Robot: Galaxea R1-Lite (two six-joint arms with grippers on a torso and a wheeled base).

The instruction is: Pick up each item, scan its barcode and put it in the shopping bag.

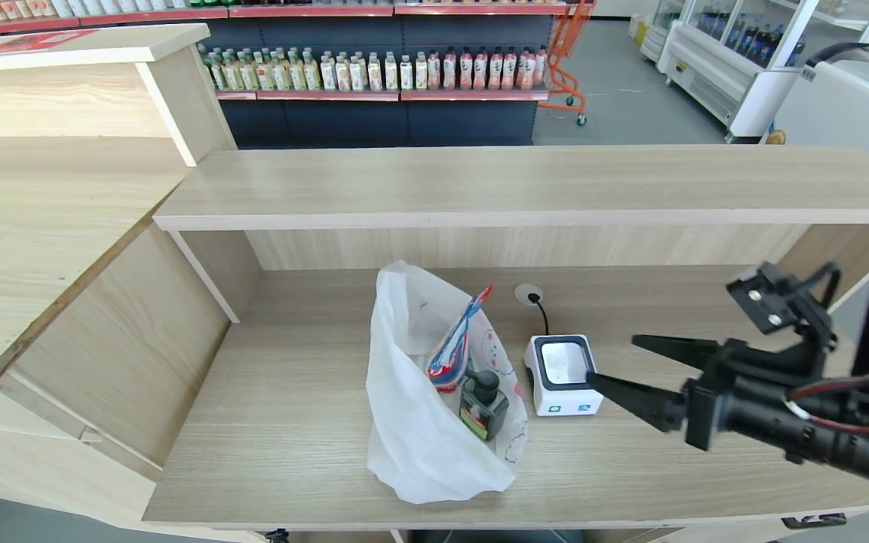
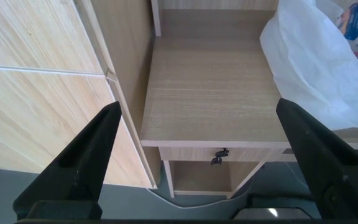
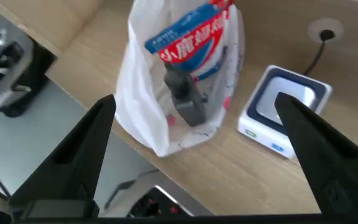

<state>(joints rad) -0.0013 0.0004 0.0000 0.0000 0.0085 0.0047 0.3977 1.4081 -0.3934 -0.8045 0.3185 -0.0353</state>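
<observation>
A white plastic shopping bag (image 1: 419,422) sits open on the wooden checkout counter (image 1: 291,422), its mouth towards the robot's right. A faint red and blue pattern is printed on the bag's side.

Two items are inside it. A flat pouch (image 1: 459,343) in blue, red and white stands tilted, its top poking out of the bag; its face carries large white lettering on bands of blue and red. In front of the pouch, a dark pump bottle (image 1: 483,407) has a front label with green and red patches. The label's text is too small to make out.

Just beside the bag, on the robot's right, stands the white barcode scanner (image 1: 561,373). It has a dark-framed window on top and small green and blue marks on its front face. Its black cable (image 1: 540,313) runs to a grommet hole (image 1: 529,292) in the counter.

The right gripper (image 1: 612,360) hovers next to the scanner, fingers spread wide with nothing between them. The left gripper (image 2: 197,106) hangs off the counter's near left corner, likewise wide apart and empty.

Shelves of bottled drinks (image 1: 374,72) line the background.
</observation>
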